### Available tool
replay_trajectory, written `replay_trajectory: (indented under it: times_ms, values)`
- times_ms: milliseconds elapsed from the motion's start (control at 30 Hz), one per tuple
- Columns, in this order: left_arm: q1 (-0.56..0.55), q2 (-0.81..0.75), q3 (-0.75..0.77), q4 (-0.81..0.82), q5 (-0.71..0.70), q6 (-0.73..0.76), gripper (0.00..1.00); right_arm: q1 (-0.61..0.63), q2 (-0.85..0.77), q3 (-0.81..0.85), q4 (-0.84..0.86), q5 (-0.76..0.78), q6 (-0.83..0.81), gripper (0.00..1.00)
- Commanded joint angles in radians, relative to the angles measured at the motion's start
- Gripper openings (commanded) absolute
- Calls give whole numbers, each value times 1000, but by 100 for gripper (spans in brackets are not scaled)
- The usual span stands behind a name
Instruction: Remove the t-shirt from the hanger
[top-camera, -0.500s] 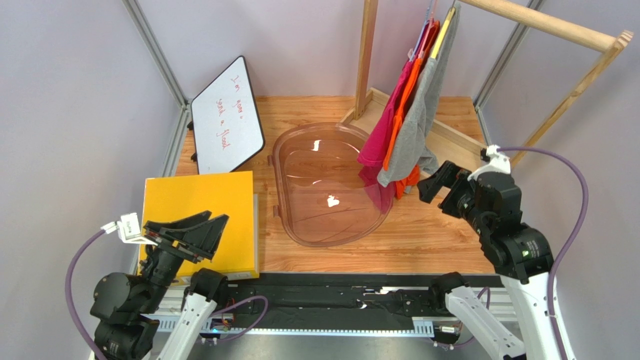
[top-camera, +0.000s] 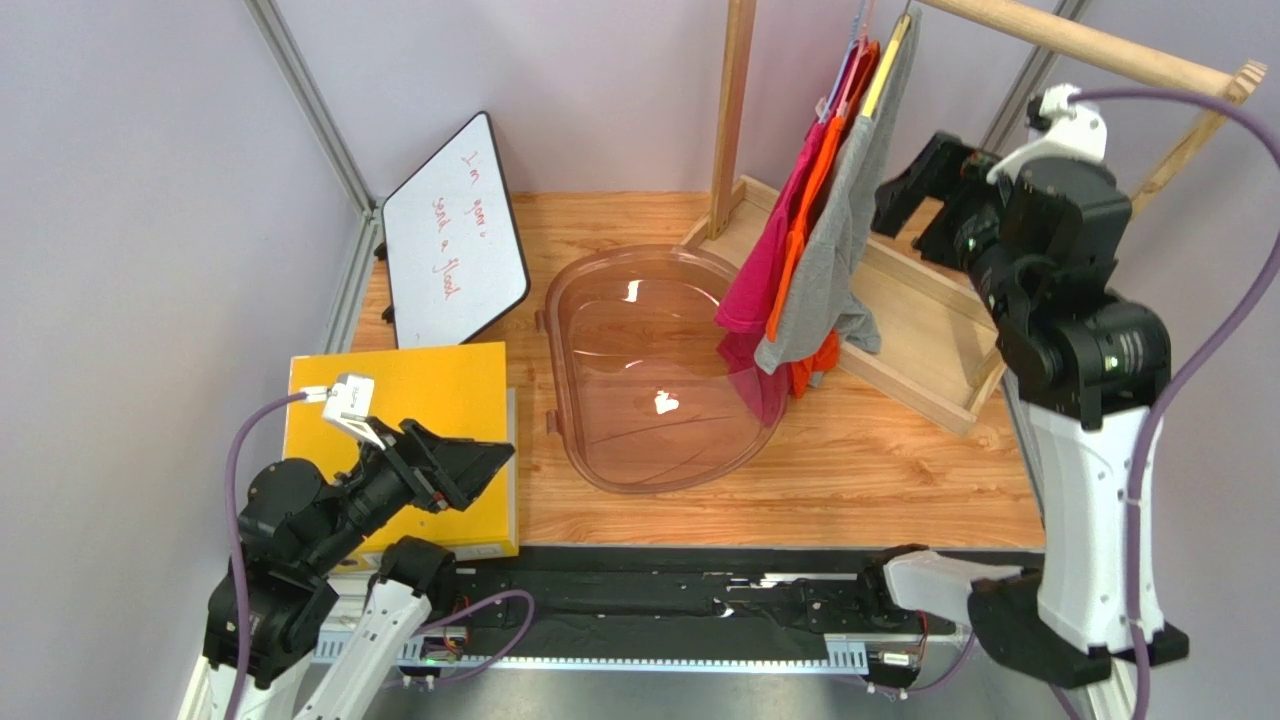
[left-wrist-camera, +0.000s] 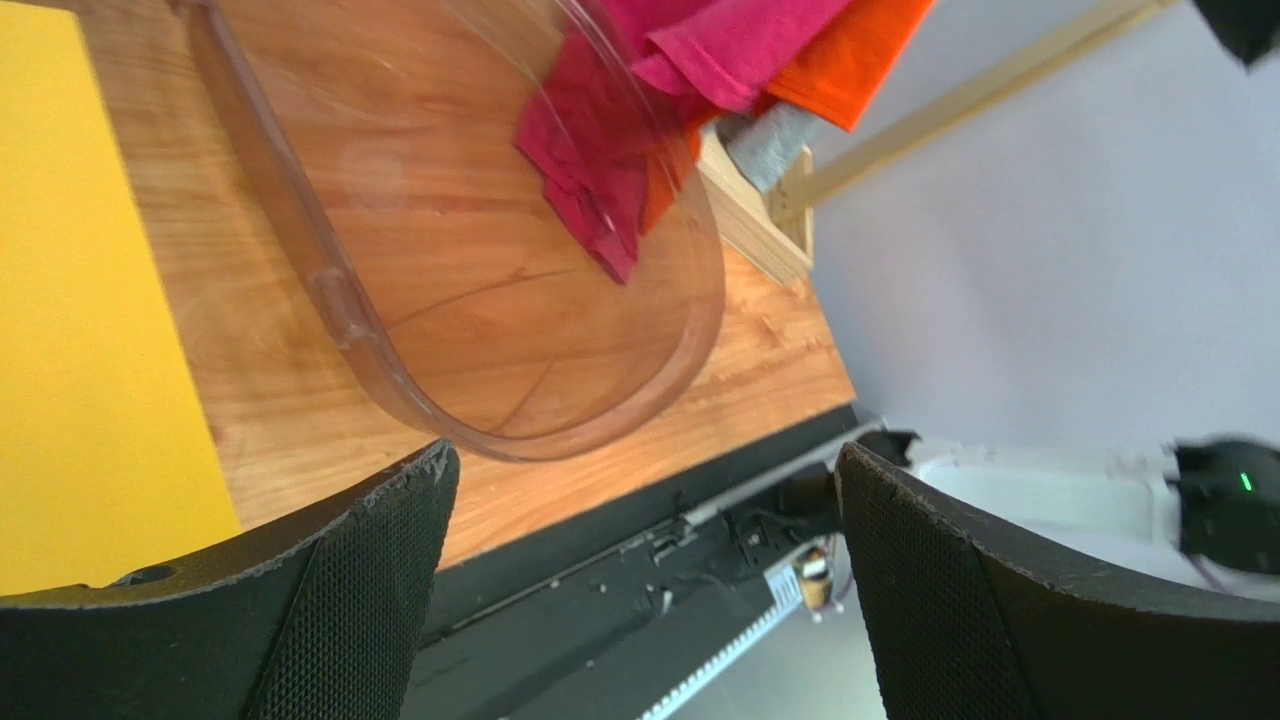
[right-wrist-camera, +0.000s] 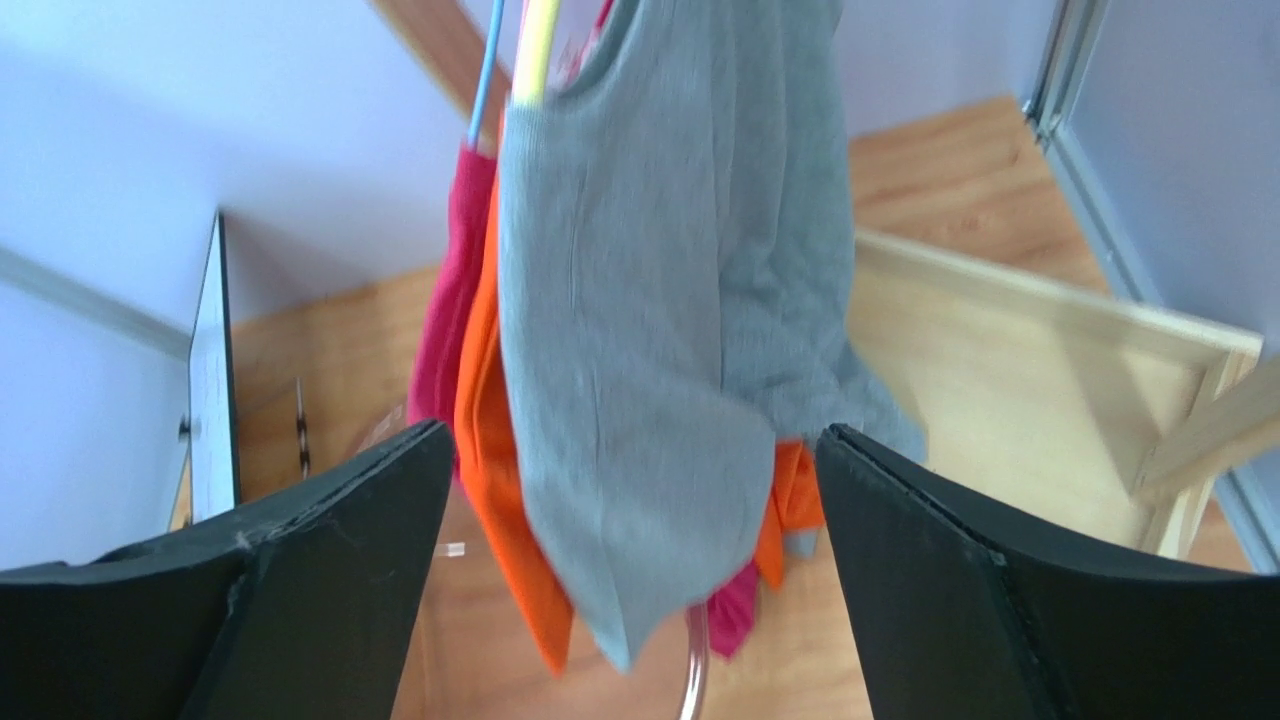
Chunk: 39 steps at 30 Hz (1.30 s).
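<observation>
A grey t-shirt (top-camera: 836, 248) hangs on a yellow hanger (top-camera: 887, 60) from the wooden rack's rail (top-camera: 1082, 45). An orange shirt (top-camera: 804, 195) and a pink one (top-camera: 759, 270) hang behind it. My right gripper (top-camera: 909, 203) is raised just right of the grey t-shirt, open and holding nothing. In the right wrist view the grey t-shirt (right-wrist-camera: 661, 345) fills the space ahead of the right gripper (right-wrist-camera: 631, 435), apart from both fingers. My left gripper (top-camera: 489, 468) hovers open and empty over the yellow board's right edge. In its wrist view the left gripper (left-wrist-camera: 646, 450) points at the table's front edge.
A clear plastic bin (top-camera: 559, 390) lies mid-table, with the shirts' hems hanging over its right rim. A whiteboard (top-camera: 451, 233) leans at the back left. A yellow board (top-camera: 398, 405) lies front left. The rack's wooden base frame (top-camera: 917, 315) sits at the back right.
My right arm has risen from near the shirts' hems to beside the grey t-shirt's upper part. The left gripper has turned and shifted slightly right.
</observation>
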Motion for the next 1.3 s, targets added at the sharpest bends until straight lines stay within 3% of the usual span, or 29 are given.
replay_trajectory:
  times_ms: [0,167,233,267,467,600,733,967,1100,1267]
  values:
    - [-2,-2,12,-7,118,29,98,-69,136,216,-30,-1,-20,93]
    - [-2,11,38,-20,138,66,98,-112,280,301,62,-162,17,82]
    - [-2,15,40,-15,155,66,98,-121,305,301,126,-195,23,72]
    - [-2,18,38,-12,162,69,98,-130,328,301,150,-202,32,62]
    - [-2,49,58,16,158,94,97,-196,425,310,265,-315,92,45]
    - [-2,95,75,48,167,100,96,-205,466,310,341,-340,104,44]
    - [-2,112,78,80,173,95,96,-222,503,315,395,-392,143,35]
    - [-2,170,78,95,178,121,95,-237,517,249,496,-363,195,34]
    - [-2,196,72,103,187,126,95,-283,531,197,578,-452,265,34]
    - [-2,202,71,111,192,127,94,-294,575,247,610,-505,319,35]
